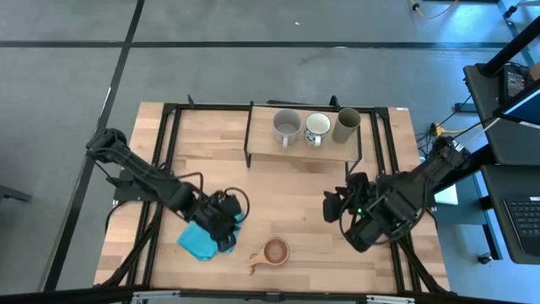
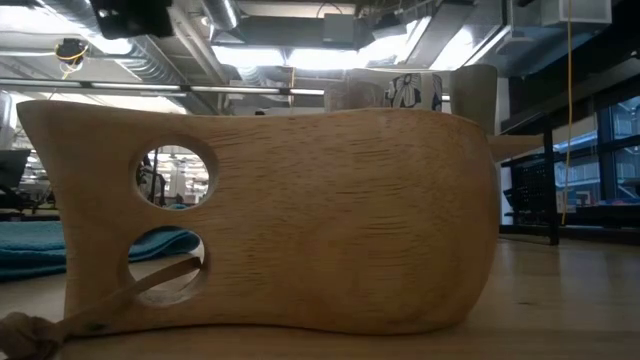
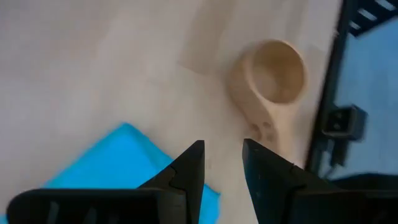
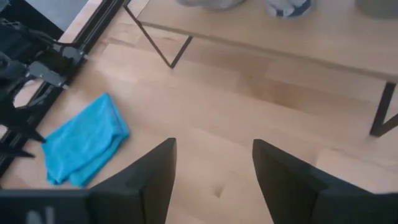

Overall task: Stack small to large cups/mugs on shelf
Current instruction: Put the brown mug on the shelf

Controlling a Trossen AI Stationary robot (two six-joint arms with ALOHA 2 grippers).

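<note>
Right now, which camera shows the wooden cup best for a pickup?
The high view: the wooden cup sits whole on the table, between both grippers, away from the shelf. The low view shows only its side, the left wrist view its bowl and handle; the right wrist view misses it.

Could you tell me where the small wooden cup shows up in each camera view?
High view: wooden cup near the table's front edge, between the arms.
Low view: it fills the frame.
Left wrist view: beyond the left gripper, upper right.
Right wrist view: not in it.
Shared landmark: blue cloth.
</note>
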